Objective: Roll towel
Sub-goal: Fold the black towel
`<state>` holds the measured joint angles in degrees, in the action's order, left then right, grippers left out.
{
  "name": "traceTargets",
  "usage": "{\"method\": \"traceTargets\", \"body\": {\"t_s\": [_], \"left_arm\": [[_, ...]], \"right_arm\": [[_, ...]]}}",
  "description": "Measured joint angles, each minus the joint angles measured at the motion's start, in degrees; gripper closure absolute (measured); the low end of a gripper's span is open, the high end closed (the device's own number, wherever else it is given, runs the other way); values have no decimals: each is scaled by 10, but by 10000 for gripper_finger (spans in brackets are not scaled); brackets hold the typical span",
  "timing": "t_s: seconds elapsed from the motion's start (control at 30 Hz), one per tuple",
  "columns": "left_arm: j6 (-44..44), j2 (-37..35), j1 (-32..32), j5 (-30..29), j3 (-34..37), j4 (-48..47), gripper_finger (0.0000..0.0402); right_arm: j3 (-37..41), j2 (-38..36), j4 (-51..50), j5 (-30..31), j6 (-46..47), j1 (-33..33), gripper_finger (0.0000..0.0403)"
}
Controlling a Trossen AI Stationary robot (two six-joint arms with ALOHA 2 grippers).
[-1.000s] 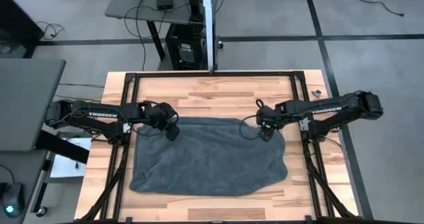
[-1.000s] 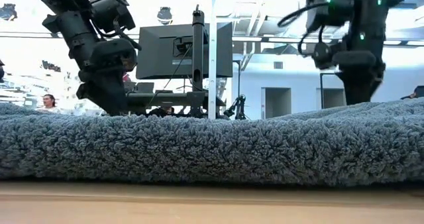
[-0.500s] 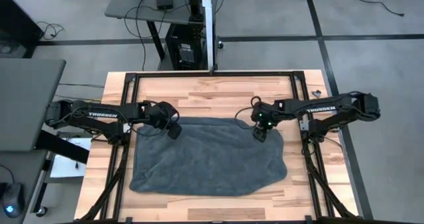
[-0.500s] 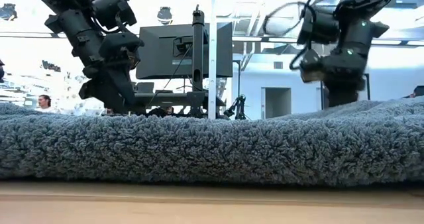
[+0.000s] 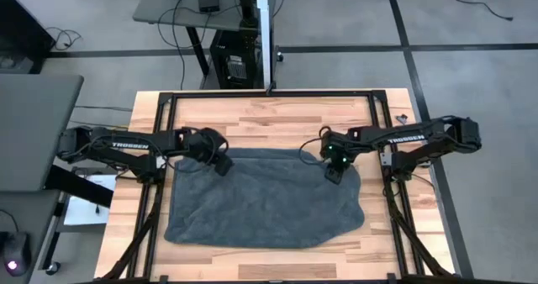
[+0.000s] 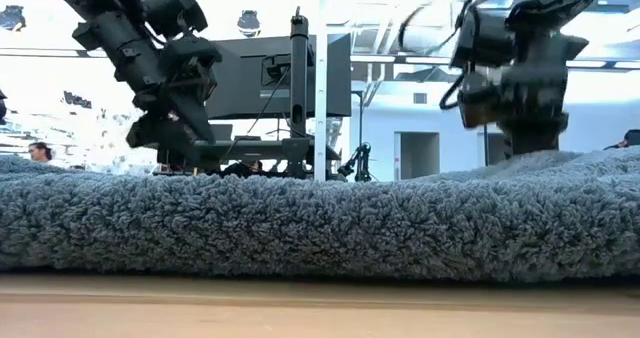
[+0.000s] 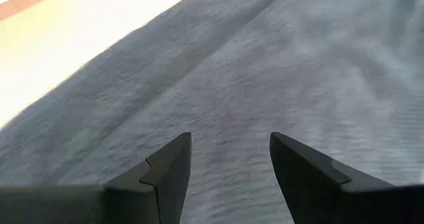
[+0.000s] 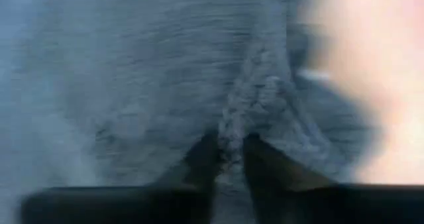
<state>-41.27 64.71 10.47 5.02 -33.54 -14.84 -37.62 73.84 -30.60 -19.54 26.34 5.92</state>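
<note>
We are pinching a ridge of the towel [image 5: 265, 198], lying flat across the table [image 5: 269, 120], with the right gripper [image 8: 228, 159] near its far edge; the left gripper [image 7: 228, 158] is hovering spread, so we should be matching grips before rolling evenly

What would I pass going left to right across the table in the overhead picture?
Bare wooden table → left tool, open, over the towel's far left corner → grey towel → right tool, shut on a pinch of towel.
</note>
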Motion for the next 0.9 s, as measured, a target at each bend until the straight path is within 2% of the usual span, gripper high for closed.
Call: {"method": "traceTargets", "body": {"t_s": [0.1,0.27,0.43,0.53,0.63,0.77,0.9], "left_arm": [[14,0,0,-2,-25,10,212],[55,1,1,-18,-54,57,212],[72,18,1,-48,-63,92,212],[56,61,1,-49,-69,109,212],[36,124,-4,-17,-76,133,212],[61,201,-14,28,-119,144,212],[121,257,-15,42,-185,129,212]], "right_arm": [[-8,-4,33,0,47,-49,379],[-22,-4,85,10,130,-89,348],[-23,-4,83,-2,155,-150,301],[-12,6,135,3,177,-191,261],[-4,28,162,4,200,-221,218],[-4,20,144,-29,230,-198,173],[-6,-46,137,-45,261,-158,154]]}}
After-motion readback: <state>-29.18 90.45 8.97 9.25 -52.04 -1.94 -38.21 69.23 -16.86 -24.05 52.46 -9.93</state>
